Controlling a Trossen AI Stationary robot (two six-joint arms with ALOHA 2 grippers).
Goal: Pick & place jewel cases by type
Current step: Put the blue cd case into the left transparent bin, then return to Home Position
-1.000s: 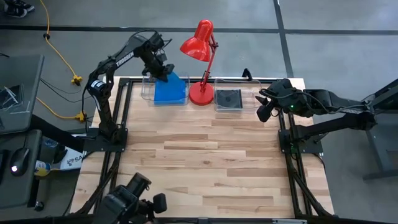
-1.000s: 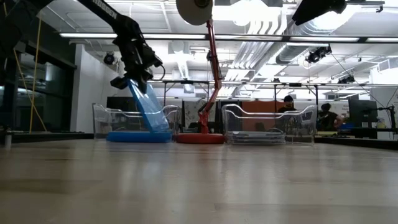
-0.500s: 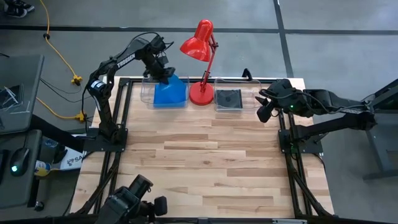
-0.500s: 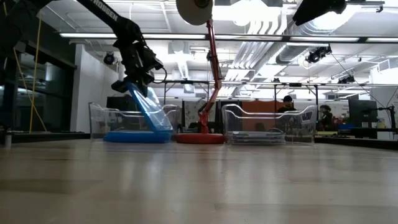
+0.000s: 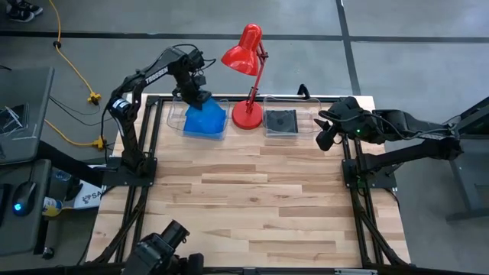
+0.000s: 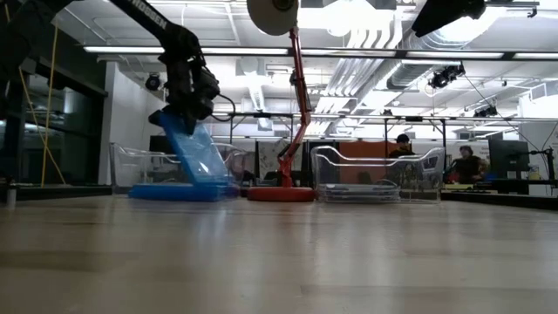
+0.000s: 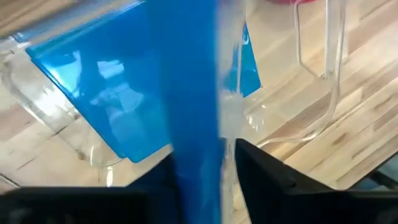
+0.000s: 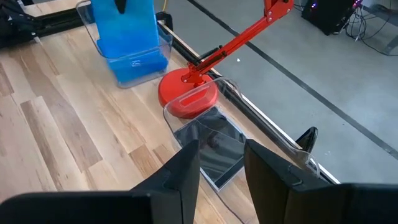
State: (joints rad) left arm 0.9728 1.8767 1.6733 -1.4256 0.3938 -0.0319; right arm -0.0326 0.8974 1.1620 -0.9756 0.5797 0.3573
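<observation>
My left gripper (image 5: pixel 196 93) is letting go of a blue case (image 6: pixel 195 155), tilted on edge in the far left clear tray (image 6: pixel 122 166) over other blue ones. My right gripper (image 5: pixel 324 136) waits open at the right edge. Dark cases (image 5: pixel 280 121) lie in the right tray (image 6: pixel 375 171); sorting looks nearly finished.

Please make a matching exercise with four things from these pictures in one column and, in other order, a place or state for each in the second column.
1. blue jewel case
2. dark jewel cases
3. red lamp
4. right gripper

a. stands between the two trays
b. tilted, being let go by the left gripper
c. at the table's right edge, holds nothing
d. lie flat in the right tray

Pairs: 1-b, 2-d, 3-a, 4-c
</observation>
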